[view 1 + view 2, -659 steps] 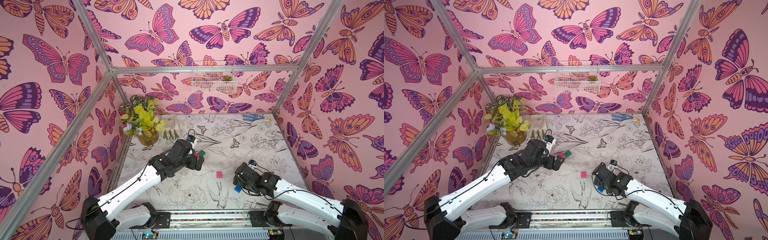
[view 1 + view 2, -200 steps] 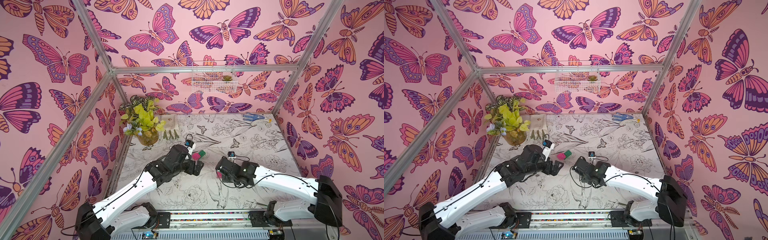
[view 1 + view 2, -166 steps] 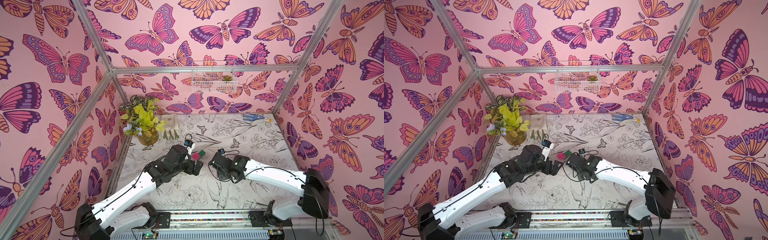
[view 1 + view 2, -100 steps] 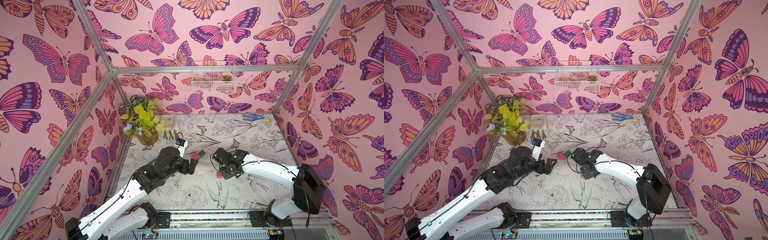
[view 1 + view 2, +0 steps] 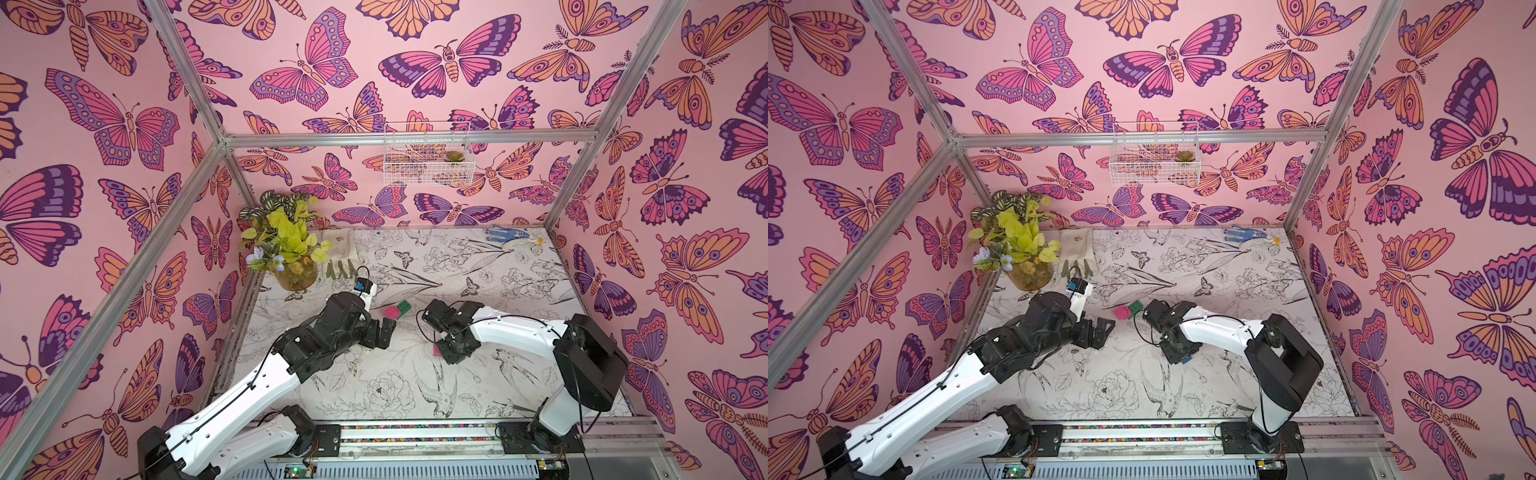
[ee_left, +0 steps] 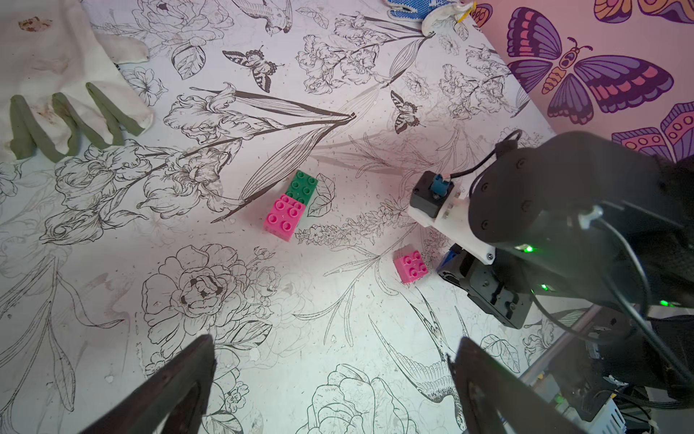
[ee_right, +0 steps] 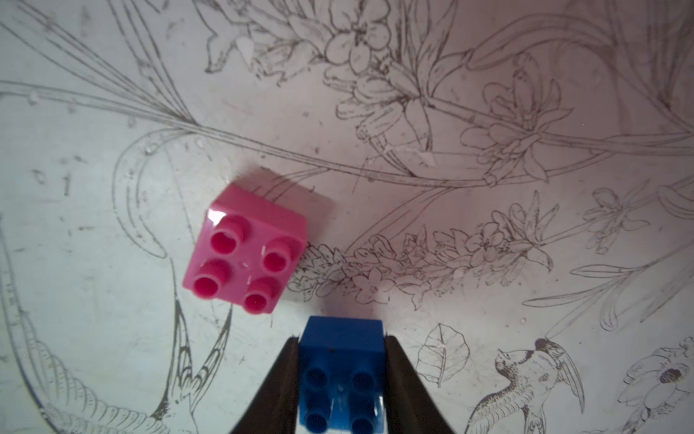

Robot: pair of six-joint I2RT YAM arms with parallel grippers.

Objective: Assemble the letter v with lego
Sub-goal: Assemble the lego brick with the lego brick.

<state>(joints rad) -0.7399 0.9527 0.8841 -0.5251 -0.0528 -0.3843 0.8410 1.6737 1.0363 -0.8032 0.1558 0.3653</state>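
Nearest, past the front rail (image 5: pixel 415 434) and low over the flower-printed table (image 5: pixel 332 386): right gripper (image 7: pixel 341 338), clamped shut on the blue brick (image 7: pixel 340 360), dark fingers (image 7: pixel 285 375) pressed against two opposite sides, studs turned toward the wrist camera. Resting on the table or just clear of it: cannot tell. Just beside that, across a narrow gap in the right wrist view: loose pink brick (image 7: pixel 244 248), studs up, flat on the table, touched by nothing, half hidden at the gripper's edge in the top left view, almost fully hidden in the top right view. Roughly level with this, toward the left: left gripper (image 6: pixel 330 375), spread wide, gripping nothing, only bare printed table between the two finger pads. A little farther back, between the two arms: green brick (image 6: pixel 302 186) lying flat, with a second pink brick (image 6: pixel 284 218) stacked over one half and four green studs left bare; joined to each other, near the left gripper but apart from it, well apart from the loose pink brick. Farther still, toward the back left: white glove (image 5: pixel 340 249) with green fingertips, lying flat, just beside a potted plant (image 5: pixel 286 245) in the corner. At the back right corner: blue glove (image 5: pixel 505 235). Farthest, hung on the back wall: white wire basket (image 5: pixel 426 166).
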